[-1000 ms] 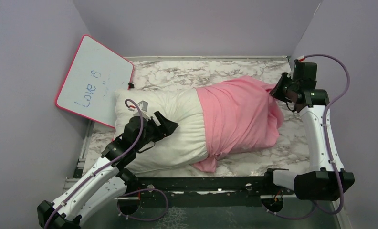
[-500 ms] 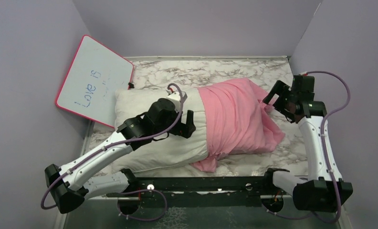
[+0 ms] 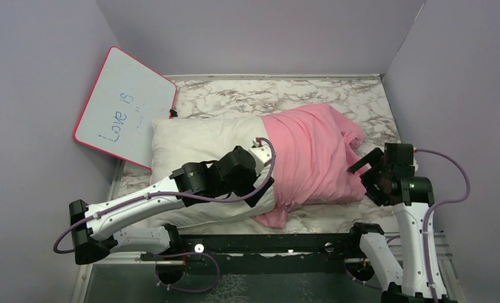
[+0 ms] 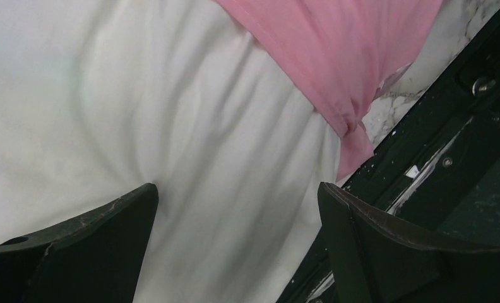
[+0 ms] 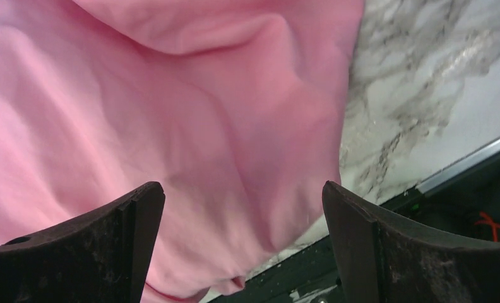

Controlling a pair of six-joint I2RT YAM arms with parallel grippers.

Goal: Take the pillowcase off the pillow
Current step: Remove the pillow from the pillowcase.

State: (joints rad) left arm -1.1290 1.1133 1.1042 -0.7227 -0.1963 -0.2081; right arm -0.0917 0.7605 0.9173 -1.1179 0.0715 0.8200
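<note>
Scanning from upper left, I see the whiteboard (image 3: 124, 104) propped against the wall, then the white pillow (image 3: 197, 139) across the centre of the marble table (image 3: 235, 95). My left gripper (image 4: 235, 189) hovers spread wide over bare pillow near the pink hem. The pillowcase (image 3: 310, 151) covers the pillow's right half. At its lower right edge my right gripper (image 5: 242, 189) is also spread, holding nothing.

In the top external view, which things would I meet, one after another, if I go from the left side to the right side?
whiteboard → pillow → pillowcase → right hand
</note>
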